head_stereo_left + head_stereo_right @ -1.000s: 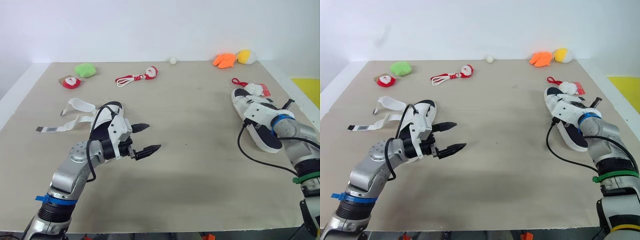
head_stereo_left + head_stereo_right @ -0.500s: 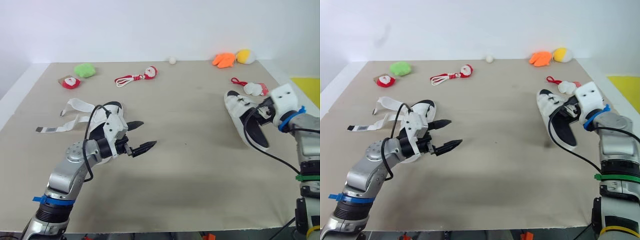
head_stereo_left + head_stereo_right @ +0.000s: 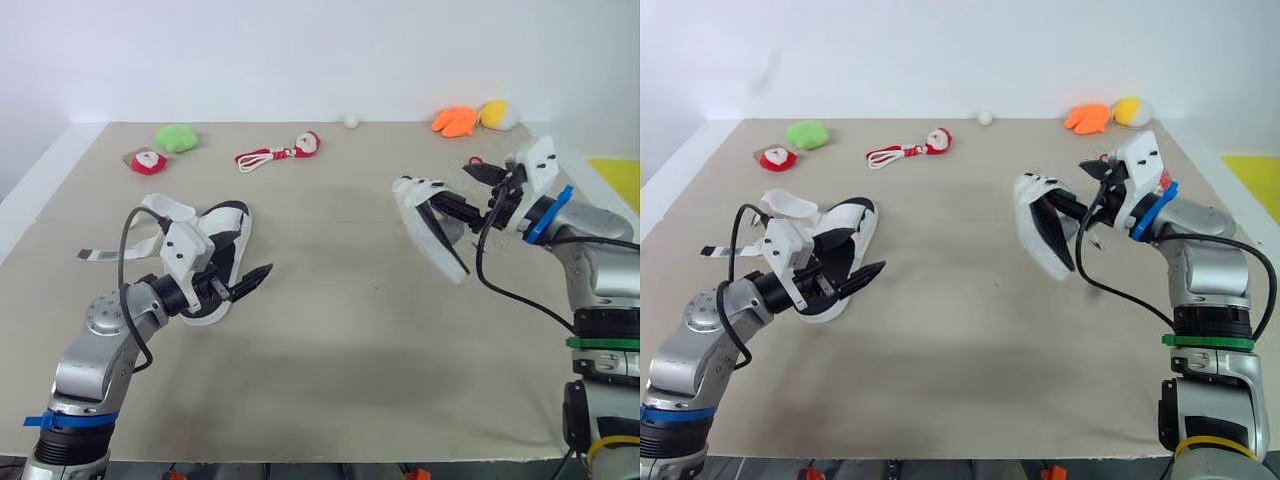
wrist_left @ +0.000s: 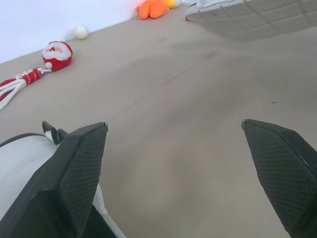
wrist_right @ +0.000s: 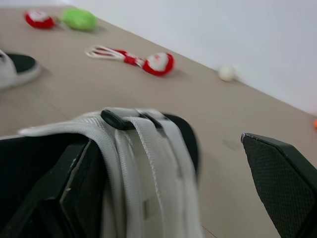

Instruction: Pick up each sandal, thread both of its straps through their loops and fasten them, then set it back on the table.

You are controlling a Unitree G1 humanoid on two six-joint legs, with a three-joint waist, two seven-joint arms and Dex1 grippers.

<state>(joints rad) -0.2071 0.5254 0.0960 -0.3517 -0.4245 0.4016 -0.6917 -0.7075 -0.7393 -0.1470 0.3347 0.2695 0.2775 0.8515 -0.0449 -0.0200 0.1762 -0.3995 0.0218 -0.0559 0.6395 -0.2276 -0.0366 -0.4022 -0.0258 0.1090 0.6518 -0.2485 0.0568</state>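
One white sandal with a black footbed lies on the table at the left, its two straps loose and spread out to its left. My left gripper hovers open over its heel half, nothing between its fingers. The other sandal hangs in the air right of centre, tilted with its black footbed showing. My right gripper stands open. One finger is hooked under this sandal's straps; the other finger stands clear of it.
Along the far edge lie a green plush, a small Santa toy, a red-and-white rope with a Santa, a white ball, and orange and yellow plush toys. Bare tabletop spans the middle and front.
My right gripper has lifted the right sandal off the table and carried it up and to the left. My left gripper has drawn back toward the left sandal.
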